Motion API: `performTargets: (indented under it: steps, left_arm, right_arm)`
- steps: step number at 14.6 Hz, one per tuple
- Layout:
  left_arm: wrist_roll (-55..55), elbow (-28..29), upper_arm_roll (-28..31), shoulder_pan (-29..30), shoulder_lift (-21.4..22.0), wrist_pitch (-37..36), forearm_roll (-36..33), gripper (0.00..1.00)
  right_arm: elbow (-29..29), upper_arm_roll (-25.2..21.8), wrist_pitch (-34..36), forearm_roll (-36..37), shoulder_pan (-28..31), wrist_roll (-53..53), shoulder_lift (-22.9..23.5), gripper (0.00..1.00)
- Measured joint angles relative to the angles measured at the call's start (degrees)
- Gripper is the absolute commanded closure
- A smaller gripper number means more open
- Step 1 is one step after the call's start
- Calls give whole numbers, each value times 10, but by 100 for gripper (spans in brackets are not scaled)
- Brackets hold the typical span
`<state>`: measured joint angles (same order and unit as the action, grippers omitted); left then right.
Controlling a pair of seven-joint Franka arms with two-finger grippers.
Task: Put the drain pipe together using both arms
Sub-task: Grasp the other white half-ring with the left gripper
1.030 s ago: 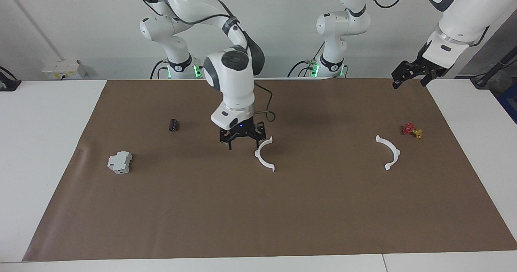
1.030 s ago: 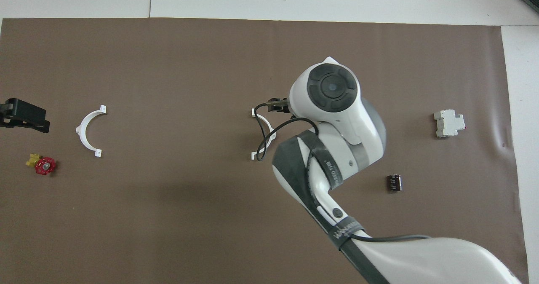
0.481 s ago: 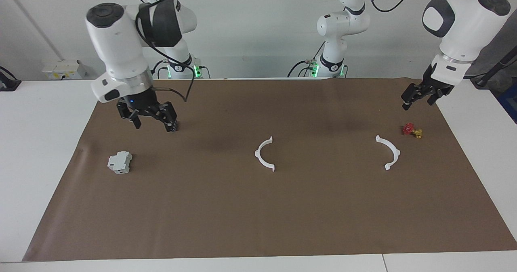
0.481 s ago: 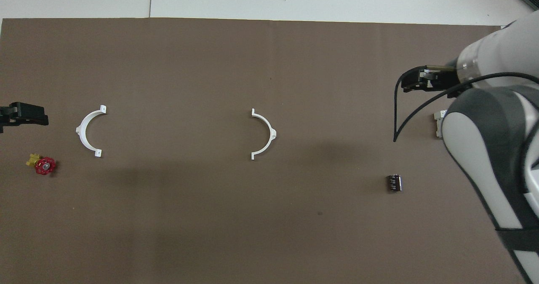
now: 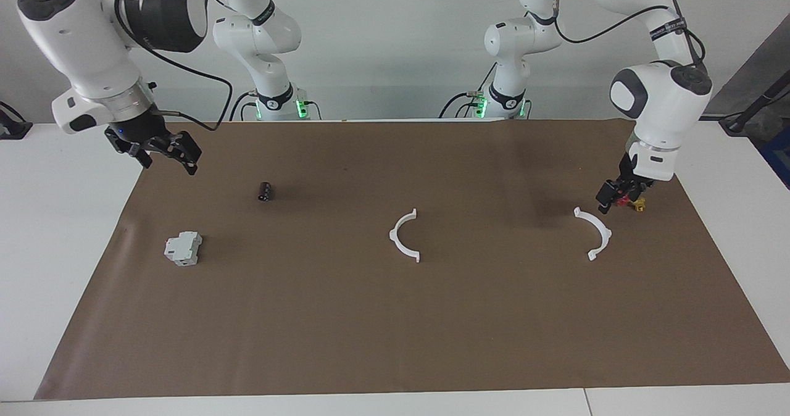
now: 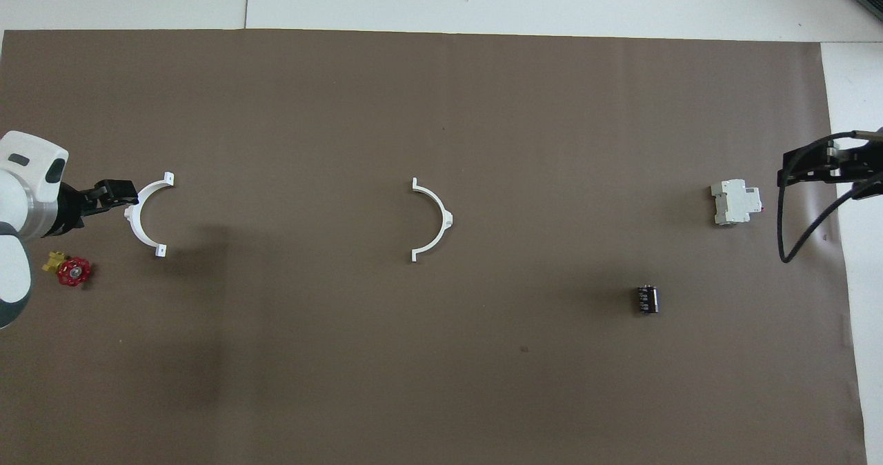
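I've got the left pincer point(image 5: 617, 195) low beside the half-ring point(image 5: 595, 233) near the desk's left-arm edge, grip unreadable, while the right pincer point(image 5: 162, 152) waits spread wide, clear of the mid-desk half-ring point(image 5: 404, 236).

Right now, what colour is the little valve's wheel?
Red, on a yellow body; the valve shows best in the overhead view.

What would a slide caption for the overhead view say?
Two white half-rings lie apart on brown paper; left gripper beside one, right gripper waiting.
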<state>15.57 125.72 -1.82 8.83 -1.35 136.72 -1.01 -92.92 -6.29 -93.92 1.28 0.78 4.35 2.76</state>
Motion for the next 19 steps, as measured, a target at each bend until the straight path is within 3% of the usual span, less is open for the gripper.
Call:
performTargets:
  steps: [4, 10, 19]
  left_arm:
    - [15, 33, 1, 15, 2, 10, 0, 0]
    - [49, 61, -4, 18, 1, 47, 0, 0]
    - [25, 64, -3, 6, -42, 53, 0, 0]
  right_arm:
    - [32, 9, 72, 0, 3, -2, -15, 0]
    - [37, 28, 78, 1, -39, 37, -22, 0]
    - [48, 21, 81, 9, -33, 5, -24, 0]
